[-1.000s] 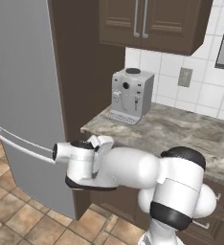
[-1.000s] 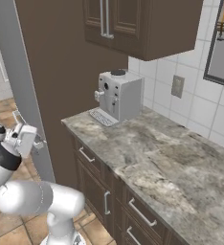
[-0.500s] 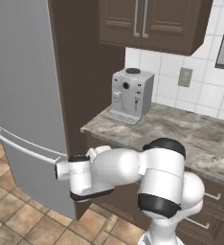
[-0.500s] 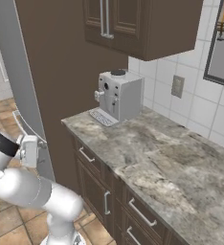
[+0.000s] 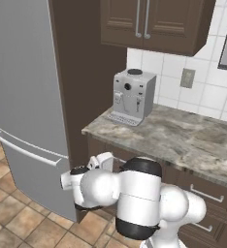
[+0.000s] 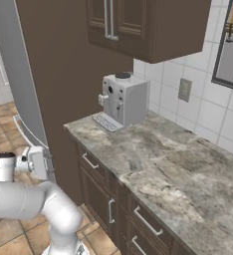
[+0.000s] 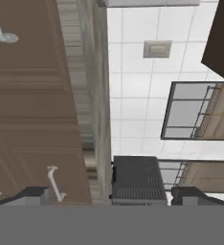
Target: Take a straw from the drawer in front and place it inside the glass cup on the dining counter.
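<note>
1. The claw (image 7: pixel 111 195) stands wide open. In the hand view its two dark fingertips (image 7: pixel 30 194) sit far apart at the bottom, with nothing held between them and nothing touching them.
2. Where the straw lies I cannot tell from here.
3. The hand view is rolled on its side. It shows brown drawer fronts (image 7: pixel 32 119) with silver handles, then the worktop's marble edge (image 7: pixel 102 95) running up the frame, then white wall tiles with an outlet (image 7: pixel 157 49).
4. That view also gives a framed window (image 7: pixel 190 110) and a dark grey vented box (image 7: pixel 139 179), just beyond the claw's gap.
5. The left base view shows the silver coffee machine (image 5: pixel 134 97) on the marble worktop (image 5: pixel 183 138). The grey fridge (image 5: pixel 23 106) is off to the machine's left, and the dark wall cupboards (image 5: pixel 149 24) are above it.
6. The arm (image 5: pixel 135 198) is bunched up below and in front of the coffee machine (a tight white knot, really).
7. From the right base view the arm (image 6: pixel 24 199) reaches low to the left of the coffee machine. Its end is near the fridge's handle (image 6: pixel 26 132).
8. Compared with half a second ago the arm has curled in lower and tighter. The coffee machine and worktop sit where they did in both base views.
</note>
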